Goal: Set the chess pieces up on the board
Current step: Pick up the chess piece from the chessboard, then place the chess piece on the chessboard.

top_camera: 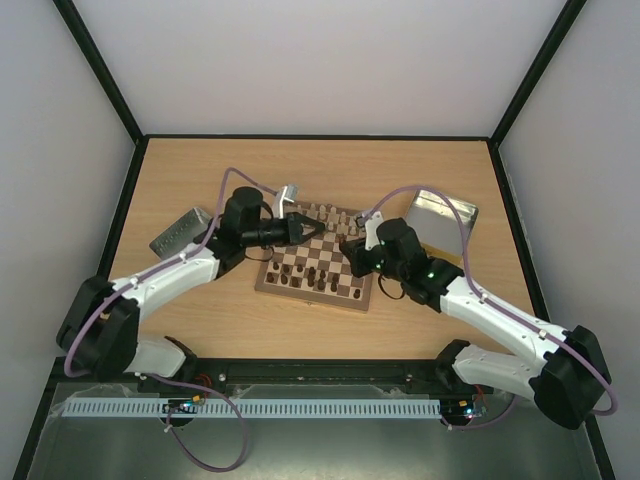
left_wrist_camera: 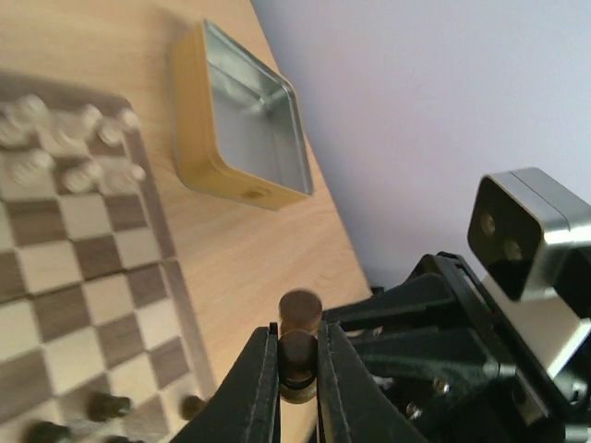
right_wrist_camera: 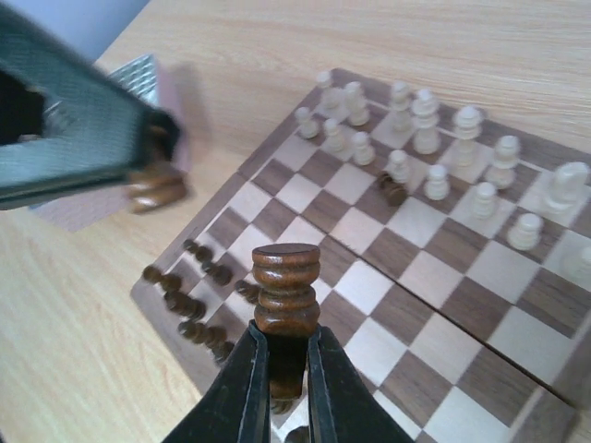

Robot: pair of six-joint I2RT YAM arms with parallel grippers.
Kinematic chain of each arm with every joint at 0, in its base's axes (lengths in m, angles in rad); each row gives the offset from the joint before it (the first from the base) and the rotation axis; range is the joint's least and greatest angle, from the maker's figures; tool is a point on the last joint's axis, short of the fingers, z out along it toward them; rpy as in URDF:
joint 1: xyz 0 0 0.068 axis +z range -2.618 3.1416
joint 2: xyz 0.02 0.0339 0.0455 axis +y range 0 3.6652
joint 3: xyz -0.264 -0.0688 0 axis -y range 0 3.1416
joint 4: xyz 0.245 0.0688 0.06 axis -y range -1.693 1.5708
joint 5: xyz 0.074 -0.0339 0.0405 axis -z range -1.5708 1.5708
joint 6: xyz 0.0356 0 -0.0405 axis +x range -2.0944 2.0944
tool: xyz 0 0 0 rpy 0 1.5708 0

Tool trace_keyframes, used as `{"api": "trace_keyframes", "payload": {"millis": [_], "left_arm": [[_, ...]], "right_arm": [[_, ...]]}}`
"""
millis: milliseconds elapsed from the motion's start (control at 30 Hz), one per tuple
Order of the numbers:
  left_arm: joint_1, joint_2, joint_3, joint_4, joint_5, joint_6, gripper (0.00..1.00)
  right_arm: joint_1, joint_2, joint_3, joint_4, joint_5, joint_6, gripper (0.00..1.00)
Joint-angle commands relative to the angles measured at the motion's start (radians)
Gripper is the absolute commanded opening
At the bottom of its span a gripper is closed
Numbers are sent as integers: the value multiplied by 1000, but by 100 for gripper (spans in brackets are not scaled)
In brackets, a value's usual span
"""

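The left tool [left_wrist_camera: 298, 374] is pressed onto a small dark brown piece [left_wrist_camera: 300, 318] at the lower centre of the left wrist view. The right tool [right_wrist_camera: 288, 369] pinches a taller dark ribbed piece [right_wrist_camera: 286, 286], upright over the board [right_wrist_camera: 406, 277]. Cream pieces [right_wrist_camera: 425, 138] stand in two rows at the upper right of that view, with a stray dark piece [right_wrist_camera: 392, 189] among them. Other dark pieces [right_wrist_camera: 194, 305] crowd the board's lower left edge. An open metal tin [left_wrist_camera: 249, 120] sits on the worktop [left_wrist_camera: 249, 268] near the board's corner.
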Motion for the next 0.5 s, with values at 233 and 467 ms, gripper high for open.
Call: {"api": "trace_keyframes", "payload": {"millis": [233, 467], "left_arm": [[-241, -83, 95, -253, -543, 429, 3], [-400, 87, 185, -356, -710, 490, 5]], "right_arm": [[-162, 45, 17, -111, 250, 303, 9], [-303, 10, -60, -127, 209, 468, 9]]}}
